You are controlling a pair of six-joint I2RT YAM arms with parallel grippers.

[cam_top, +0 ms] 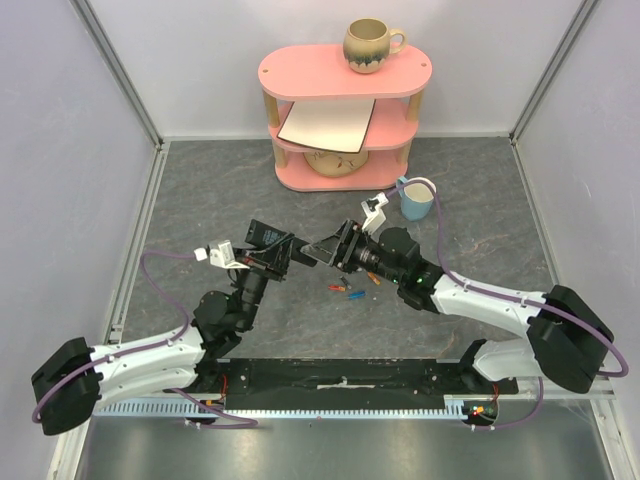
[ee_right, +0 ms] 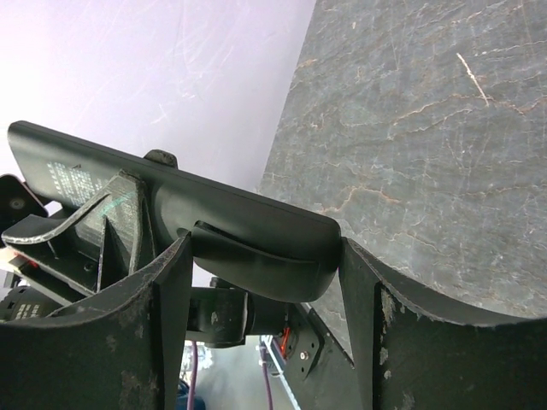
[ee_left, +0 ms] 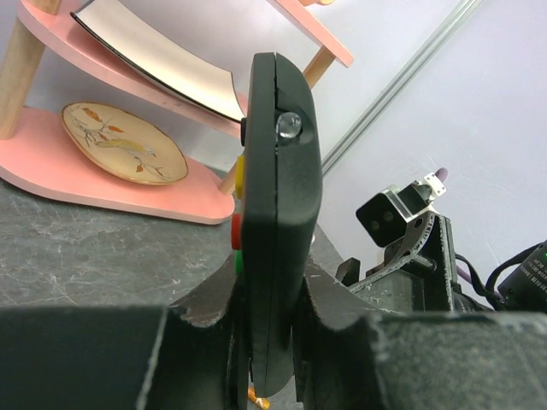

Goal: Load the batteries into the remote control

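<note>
Left wrist: my left gripper [ee_left: 269,320] clamps the remote control [ee_left: 278,171] edge-on; my right gripper [ee_right: 265,256] grips its end (batteries [cam_top: 348,290] lie on the table [cam_top: 200,190]).

You had a dark grey, marbled table [cam_top: 200,190] filling the middle of the frame. Directly on it stood a pink three-tier shelf [cam_top: 300,72] at upper centre and a light blue cup [cam_top: 416,203] just right of the shelf. The batteries [cam_top: 347,291] lay scattered loose at centre.
</note>
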